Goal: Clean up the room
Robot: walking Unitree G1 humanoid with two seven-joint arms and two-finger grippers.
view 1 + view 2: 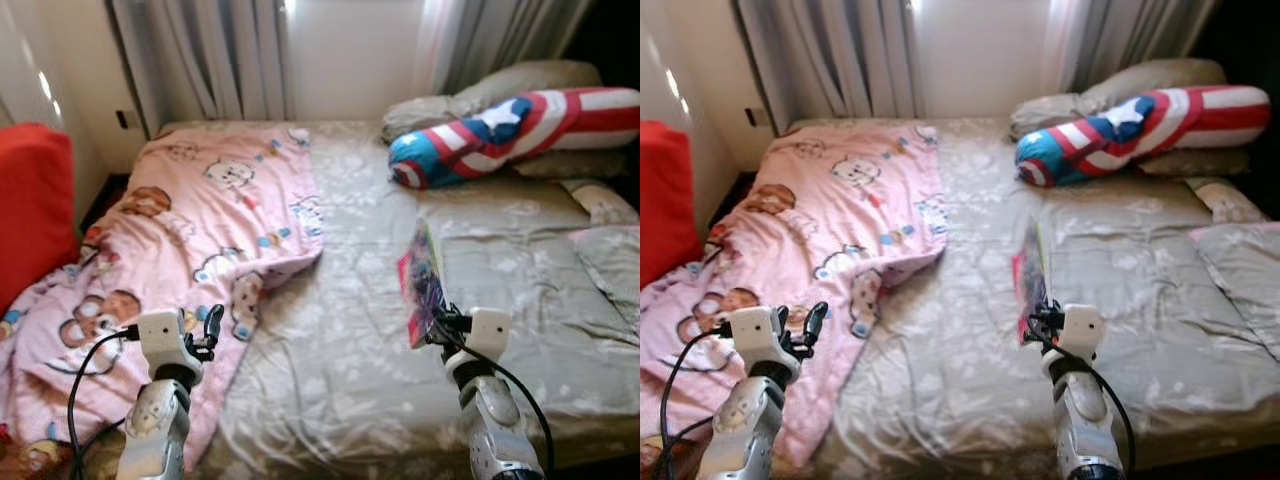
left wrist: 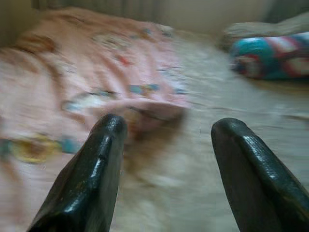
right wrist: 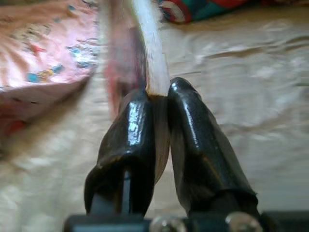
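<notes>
From where I look, the bed [image 1: 350,330] spreads out under a grey-beige sheet with a pale pattern. At one o'clock a long bolster [image 1: 510,135] in red, white and blue, with a star on it, lies against the grey pillows [image 1: 520,80] at the far end. Curtains [image 1: 220,60] hang at twelve o'clock, with a bright strip of wall between them. At nine o'clock I see something red and padded [image 1: 30,210]; chair or cushion, I cannot tell. A small dark wall socket [image 1: 122,118] sits at eleven o'clock.

Bed [image 1: 350,330] with pink blanket [image 1: 190,230], pillows [image 1: 520,120]
</notes>
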